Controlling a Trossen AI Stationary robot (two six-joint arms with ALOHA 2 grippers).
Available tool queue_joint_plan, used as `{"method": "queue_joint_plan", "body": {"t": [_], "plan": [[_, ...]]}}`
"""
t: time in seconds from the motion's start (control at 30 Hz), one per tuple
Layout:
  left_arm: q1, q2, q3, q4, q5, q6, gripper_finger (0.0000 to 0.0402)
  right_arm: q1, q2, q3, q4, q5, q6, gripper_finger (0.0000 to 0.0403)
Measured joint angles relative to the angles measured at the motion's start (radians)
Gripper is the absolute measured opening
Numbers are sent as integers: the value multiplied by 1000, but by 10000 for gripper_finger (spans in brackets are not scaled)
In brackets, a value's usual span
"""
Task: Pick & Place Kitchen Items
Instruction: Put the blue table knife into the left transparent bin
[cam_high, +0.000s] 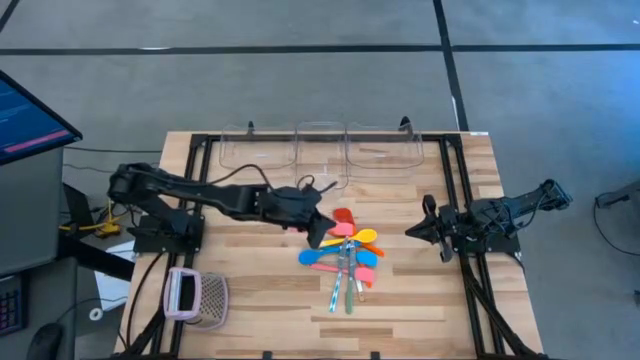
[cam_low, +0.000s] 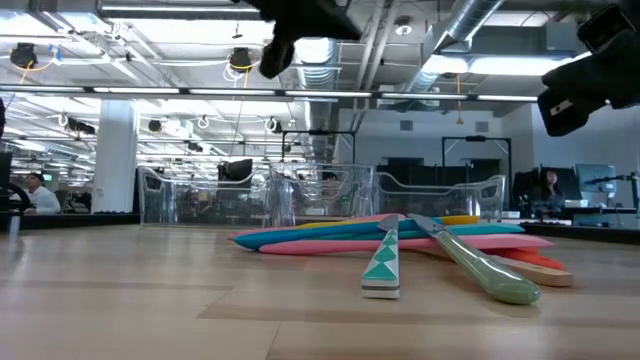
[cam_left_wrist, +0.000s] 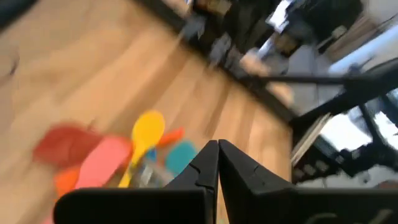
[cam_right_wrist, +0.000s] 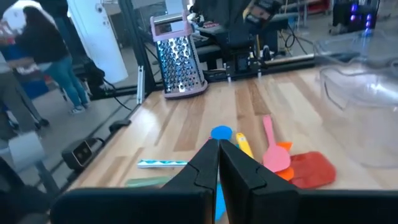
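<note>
Teal-handled cutlery (cam_low: 478, 268) fronts the pile; left gripper (cam_high: 318, 232) (shut, empty) should open before descending mid-tabletop (cam_high: 420, 300).

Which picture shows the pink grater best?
The right wrist view: the grater stands upright there, mesh side plain. The high view shows it at a slant, at the table's near left corner. The low and left wrist views miss it.
</note>
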Motion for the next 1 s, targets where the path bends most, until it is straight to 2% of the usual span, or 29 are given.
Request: {"method": "queue_joint_plan", "body": {"t": [0.13,0.3,0.53,0.87,1.0], "plan": [[-16,24,3,-88,56,-113,2,0,2,0,-1,0,37,10],[-94,66,27,-83,112,-200,2,0,2,0,-2,0,41,10],[-201,170,167,-81,17,-154,1,0,1,0,-2,0,27,10],[-209,385,325,-95,58,-134,1,0,2,0,-3,0,60,10],[-209,429,359,-177,82,-161,1,0,7,0,-3,0,60,10]]}}
